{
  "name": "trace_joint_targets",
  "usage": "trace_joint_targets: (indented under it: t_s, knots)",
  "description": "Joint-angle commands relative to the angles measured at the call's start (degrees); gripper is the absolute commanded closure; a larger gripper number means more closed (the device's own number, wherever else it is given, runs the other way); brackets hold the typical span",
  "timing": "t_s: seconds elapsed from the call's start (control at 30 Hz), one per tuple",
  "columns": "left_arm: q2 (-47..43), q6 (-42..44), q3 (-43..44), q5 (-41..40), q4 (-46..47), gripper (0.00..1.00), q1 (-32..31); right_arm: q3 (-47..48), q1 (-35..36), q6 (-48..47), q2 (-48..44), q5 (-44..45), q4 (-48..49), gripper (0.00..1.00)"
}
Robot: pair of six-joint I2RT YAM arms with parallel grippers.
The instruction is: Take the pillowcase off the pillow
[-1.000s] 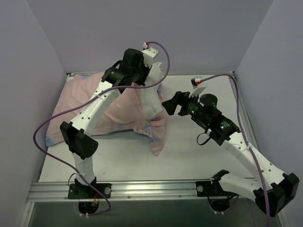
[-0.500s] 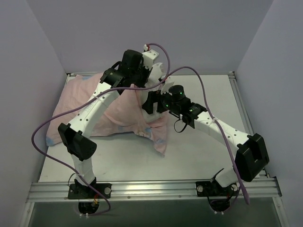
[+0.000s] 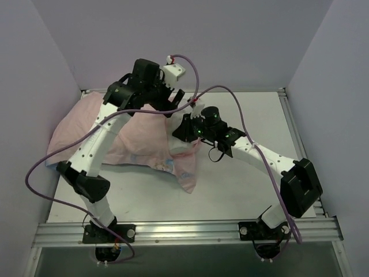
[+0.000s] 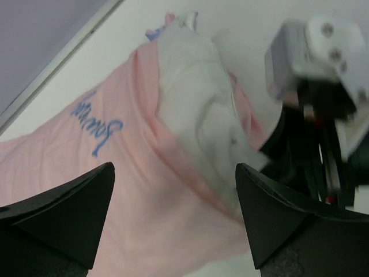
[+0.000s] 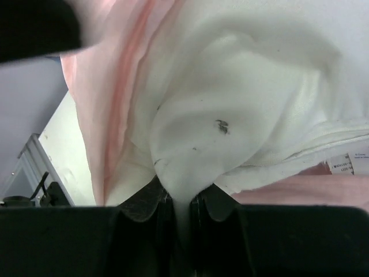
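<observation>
Right pincer [image 5: 179,199] is pinching a white pillow [image 5: 230,104] fold tight. Left pincer [image 4: 174,173] is gaping wide, empty, pillowcase [image 4: 86,190] lying just beneath. Recommended: left taking pink hem only, pulling away from right.

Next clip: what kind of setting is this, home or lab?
Probably a lab test cell: plain panel walls box in a white table, a left arm and right arm are mounted at an aluminium rail, and the only household thing is a pillow in its pillowcase.
</observation>
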Motion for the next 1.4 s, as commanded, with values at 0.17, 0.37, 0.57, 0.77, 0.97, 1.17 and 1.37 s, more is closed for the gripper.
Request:
trace_joint_targets:
  t_s: [0.17, 0.37, 0.57, 0.77, 0.97, 1.17, 1.37]
  knots:
    - [-26.5, 15.8, -23.3, 5.1, -14.4, 0.06, 24.0, 2.0, -3.1, 7.2, -1.3, -1.6, 9.0, 1.00]
    - [-36.0, 19.6, -47.8, 7.5, -8.1, 0.06, 32.9, 3.2, -3.4, 12.6, -1.7, 0.2, 10.2, 1.00]
    - [-36.8, 15.5, -50.6, 9.9, 0.7, 0.06, 19.0, 5.8, -0.4, 19.1, -0.5, 5.7, 11.0, 1.00]
    - [-30.4, 9.2, -45.4, 5.3, 1.4, 0.06, -2.0, 12.2, -0.4, 20.6, 2.3, 9.5, 7.6, 1.00]
    - [-23.6, -6.3, -40.7, 0.7, 5.2, 0.06, -4.4, 12.3, -0.3, 22.7, 2.2, 12.9, 8.3, 1.00]
    - [-24.8, -21.5, -43.8, -0.2, 13.1, 0.06, -6.1, 11.8, 0.1, 23.7, 1.8, 15.4, 8.6, 1.00]
    - [-21.6, -23.4, -46.3, -5.1, 15.7, 0.12, -7.0, 12.3, 0.9, 24.3, 2.5, 15.5, 9.1, 1.00]
